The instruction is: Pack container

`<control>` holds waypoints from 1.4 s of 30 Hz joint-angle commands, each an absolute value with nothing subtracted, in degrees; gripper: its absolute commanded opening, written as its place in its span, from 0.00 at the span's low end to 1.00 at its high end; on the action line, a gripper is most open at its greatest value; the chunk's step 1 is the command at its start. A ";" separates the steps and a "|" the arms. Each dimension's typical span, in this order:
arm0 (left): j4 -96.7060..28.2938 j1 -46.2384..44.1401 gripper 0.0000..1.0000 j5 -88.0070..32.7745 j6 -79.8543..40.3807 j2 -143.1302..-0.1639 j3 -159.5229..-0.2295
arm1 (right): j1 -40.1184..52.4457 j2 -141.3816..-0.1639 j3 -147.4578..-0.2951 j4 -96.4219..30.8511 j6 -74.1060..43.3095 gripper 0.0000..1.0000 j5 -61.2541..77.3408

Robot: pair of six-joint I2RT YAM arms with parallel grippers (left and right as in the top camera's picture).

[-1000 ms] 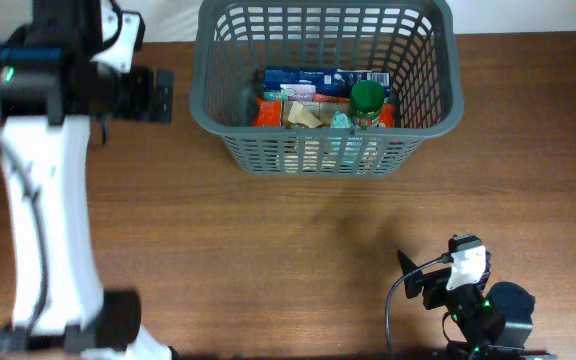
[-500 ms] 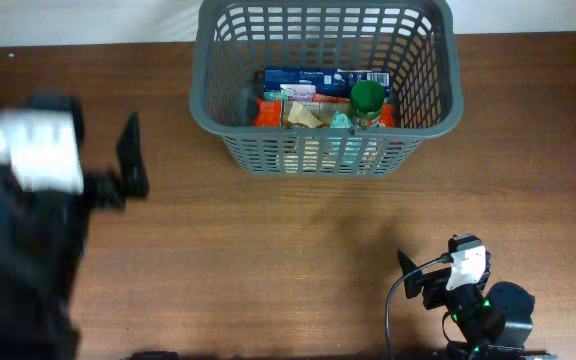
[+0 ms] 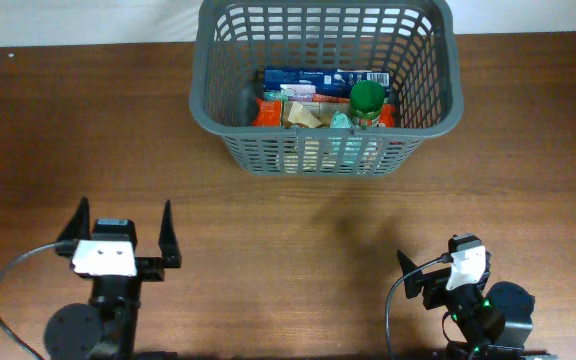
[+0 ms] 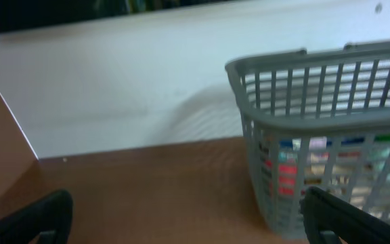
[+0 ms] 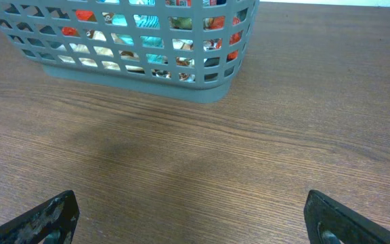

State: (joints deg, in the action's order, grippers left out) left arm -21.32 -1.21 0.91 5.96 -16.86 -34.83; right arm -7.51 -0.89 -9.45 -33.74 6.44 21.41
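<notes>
The container (image 3: 326, 152), a large dark grey lattice basket, stands at the far middle of the table. Inside lie a blue box (image 3: 318, 77), orange packets (image 3: 268, 112) and a green-capped bottle (image 3: 368, 97). My left gripper (image 3: 124, 216) is open and empty at the near left, far from the basket. In the left wrist view its fingers (image 4: 188, 220) frame bare table, with the basket (image 4: 269, 68) ahead to the right. My right gripper (image 3: 436, 268) is open and empty at the near right. In the right wrist view its fingers (image 5: 195, 220) are spread wide over the wood, with the basket (image 5: 134, 76) ahead.
A white wall (image 4: 127, 88) runs behind the table's far edge. Brown wooden table (image 3: 288, 250) stretches between the two grippers and the basket. The arm bases sit at the near edge.
My left arm has swung from beside the basket's left side back to the near left of the table. The right arm and the basket have not moved.
</notes>
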 commanded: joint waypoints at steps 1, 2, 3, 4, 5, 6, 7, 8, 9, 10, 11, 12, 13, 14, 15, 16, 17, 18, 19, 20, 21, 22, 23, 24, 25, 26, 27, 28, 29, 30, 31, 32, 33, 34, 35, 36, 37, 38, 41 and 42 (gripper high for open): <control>-21.02 -1.08 0.99 1.52 6.09 -14.50 -30.70 | -7.03 -0.21 -9.08 -33.61 6.66 0.99 20.71; -21.02 -1.08 0.99 1.52 6.09 -13.80 -29.47 | -7.03 -0.21 -9.08 -33.61 6.66 0.99 20.71; -21.04 -1.08 0.99 1.52 6.09 -13.17 -28.49 | -7.05 -0.19 -9.08 -33.61 6.66 0.99 20.71; -21.02 -1.08 0.99 1.52 6.09 -12.51 -27.29 | -7.03 -0.21 -9.08 -33.61 6.66 0.99 20.71; -20.99 -1.08 0.99 1.52 6.09 -12.01 -26.28 | -7.03 -0.19 -9.08 -33.61 6.66 0.99 20.71; -20.99 -1.08 0.99 1.52 6.09 -11.53 -25.32 | -7.03 -0.21 -9.08 -33.61 6.66 0.99 20.71; -21.02 -1.08 0.99 1.52 6.09 -10.96 -24.14 | -7.03 -0.21 -9.08 -33.61 6.66 0.99 20.71; -20.99 -1.08 0.99 1.52 6.09 -10.48 -23.22 | -7.03 -0.21 -9.08 -33.61 6.66 0.99 20.71; -20.99 -1.08 0.99 1.52 6.09 -9.93 -22.20 | -7.03 -0.21 -9.08 -33.61 6.66 0.99 20.71; -20.99 -1.08 0.99 1.52 6.09 -9.58 -21.52 | -7.03 -0.21 -9.08 -33.61 6.66 0.99 20.73; -20.99 -1.08 0.99 1.52 6.09 -9.19 -20.56 | -7.03 -0.21 -9.08 -33.61 6.66 0.99 20.71; -20.99 -1.08 0.99 1.52 6.09 -8.93 -19.77 | -7.03 -0.19 -9.08 -33.61 6.66 0.99 20.71; -20.99 -1.08 0.99 1.52 6.09 -8.67 -18.96 | -7.03 -0.21 -9.08 -33.61 6.66 0.99 20.73; -20.99 -1.08 0.99 1.52 6.09 -8.47 -18.09 | -7.03 -0.21 -9.08 -33.61 6.66 0.99 20.71; -20.99 -1.08 0.99 1.52 6.09 -8.36 -17.30 | -7.03 -0.21 -9.08 -33.61 6.66 0.99 20.71; -20.93 -1.08 0.99 1.52 6.09 -8.29 -16.53 | -7.03 -0.21 -9.08 -33.61 6.66 0.99 20.71; -20.84 -1.08 0.99 1.52 6.09 -8.25 -15.77 | -7.03 -0.21 -9.08 -33.61 6.66 0.99 20.71; -20.75 -1.08 0.99 1.50 6.09 -8.16 -14.96 | -7.03 -0.21 -9.08 -33.61 6.66 0.99 20.71; -20.73 -1.08 0.99 1.50 6.09 -8.08 -14.31 | -7.03 -0.21 -9.08 -33.61 6.66 0.99 20.71; -20.58 -1.08 0.99 1.52 6.09 -7.99 -13.67 | -7.03 -0.21 -9.08 -33.61 6.66 0.99 20.71; -20.36 -1.08 0.99 1.50 6.09 -7.81 -12.88 | -7.03 -0.21 -9.08 -33.61 6.66 0.99 20.71; -20.03 -1.08 0.99 1.50 6.09 -7.53 -12.10 | -7.03 -0.21 -9.08 -33.61 6.66 0.99 20.71; -19.86 -1.08 0.99 1.50 6.07 -7.29 -11.51 | -7.05 -0.21 -9.08 -33.61 6.66 0.99 20.71; -19.70 -1.08 0.99 1.50 6.07 -7.01 -10.79 | -7.03 -0.21 -9.08 -33.61 6.66 0.99 20.71; -19.68 -1.08 0.99 1.50 6.07 -6.68 -10.04 | -7.05 -0.21 -9.08 -33.61 6.66 0.99 20.71; -19.64 -1.08 0.99 1.50 6.07 -6.42 -9.34 | -7.03 -0.21 -9.08 -33.61 6.66 0.99 20.71; -19.59 -1.08 0.99 1.50 6.09 -6.17 -8.62 | -7.03 -0.21 -9.08 -33.61 6.66 0.99 20.71; -19.46 -1.08 0.99 1.50 6.09 -5.87 -7.84 | -7.03 -0.21 -9.08 -33.61 6.66 0.99 20.71; -19.07 -1.08 0.99 1.50 6.09 -5.37 -6.28 | -7.03 -0.19 -9.08 -33.61 6.66 0.99 20.71; -18.24 -1.08 0.99 1.52 6.09 -5.19 -5.63 | -7.03 -0.21 -9.08 -33.61 6.66 0.99 20.71; -16.88 -1.08 0.99 1.37 6.07 -5.19 -5.45 | -7.03 -0.21 -9.08 -33.61 6.66 0.99 20.71; -15.97 -1.08 0.99 1.37 6.07 -5.13 -5.28 | -7.03 -0.21 -9.08 -33.61 6.66 0.99 20.71; -15.31 -1.08 0.99 1.34 6.07 -5.10 -4.97 | -7.03 -0.21 -9.08 -33.61 6.66 0.99 20.71; -15.05 -1.08 0.99 1.34 6.07 -5.10 -4.69 | -7.03 -0.21 -9.08 -33.61 6.66 0.99 20.71; -14.94 -1.08 0.99 1.32 6.07 -5.10 -4.69 | -7.03 -0.21 -9.08 -33.61 6.66 0.99 20.71; -14.96 -1.08 0.99 1.32 6.07 -5.10 -4.69 | -7.03 -0.21 -9.08 -33.61 6.66 0.99 20.71; -14.96 -1.08 0.99 1.32 6.07 -5.10 -4.69 | -7.03 -0.21 -9.08 -33.61 6.66 0.99 20.71; -14.96 -1.08 0.99 1.32 6.07 -5.10 -4.69 | -7.03 -0.21 -9.08 -33.61 6.66 0.99 20.71; -14.96 -1.08 0.99 1.32 6.07 -5.10 -4.69 | -7.03 -0.21 -9.08 -33.61 6.66 0.99 20.71; -14.98 -1.08 0.99 1.32 6.07 -5.10 -4.69 | -7.03 -0.21 -9.08 -33.61 6.66 0.99 20.71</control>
State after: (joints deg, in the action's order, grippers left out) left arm -15.18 -1.21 0.93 5.96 -5.76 -5.43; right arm -7.51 -0.91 -9.45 -33.74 6.46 21.43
